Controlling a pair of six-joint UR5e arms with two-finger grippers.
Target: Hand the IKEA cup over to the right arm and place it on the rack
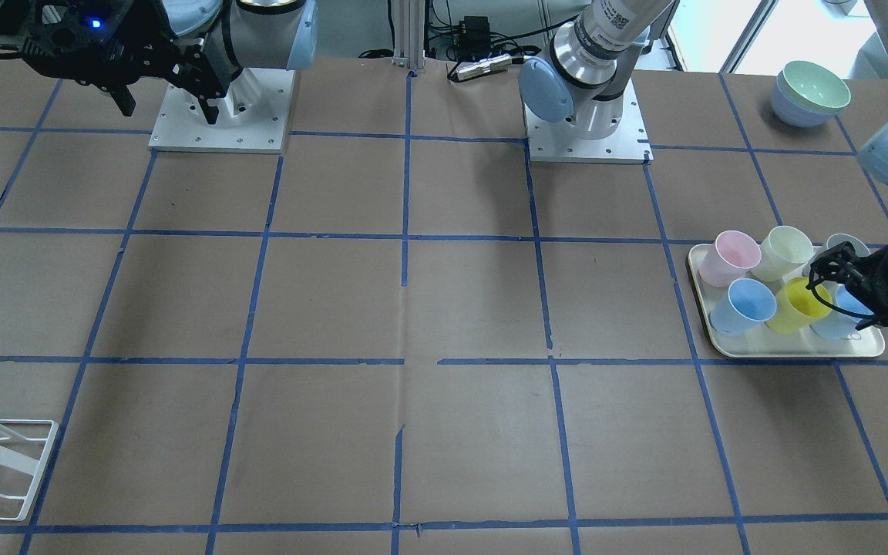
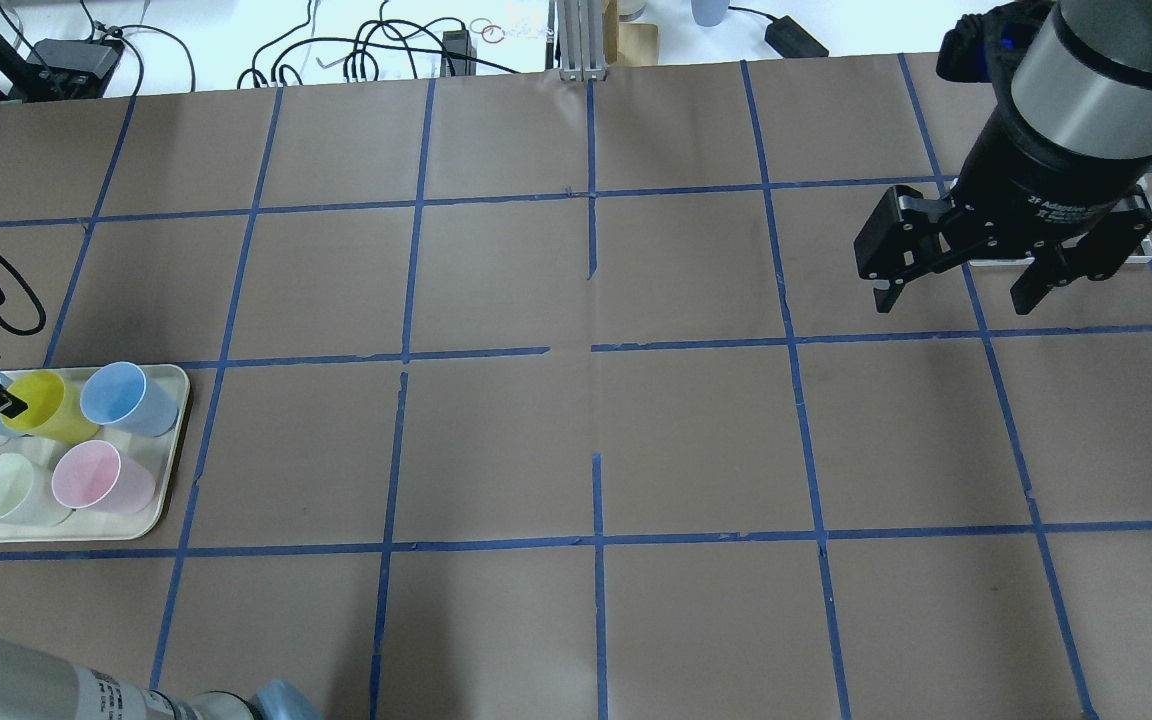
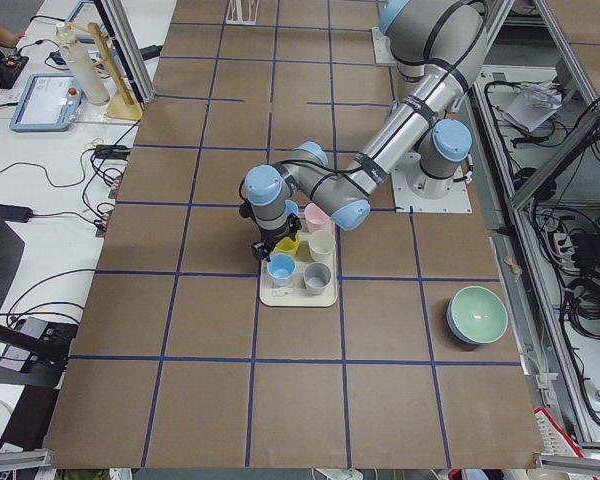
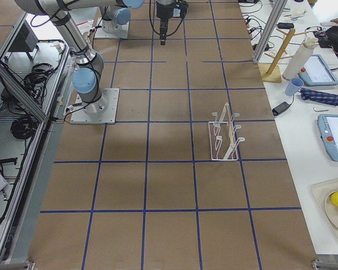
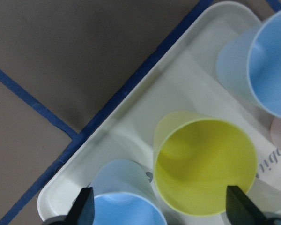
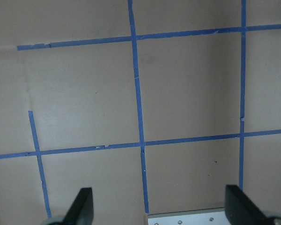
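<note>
Step in hand: pick-up, grasp not yet made. IKEA cup (image 1: 797, 303) upright on beige tray (image 1: 783, 351) among five other cups (image 1: 729, 258), far across surface (image 1: 444, 308) from rack (image 4: 225, 135). Left arm (image 3: 400, 130) low over tray; left jaws spread wide above yellow rim and pale blue neighbour (image 5: 126, 206), gripping nothing. Next: sink lower, pinch yellow wall, lift clear of neighbours. Right arm (image 2: 1086, 90) hangs high; right jaws wide apart, empty.

The surface (image 2: 696, 430) is covered in brown paper, marked into squares by blue tape lines (image 2: 496, 543). Past its far edge, a white bench (image 2: 226, 40) carries tangled black cables (image 2: 366, 50). An aluminium post (image 2: 576, 40) stands mid-edge. The light is bright and even.
</note>
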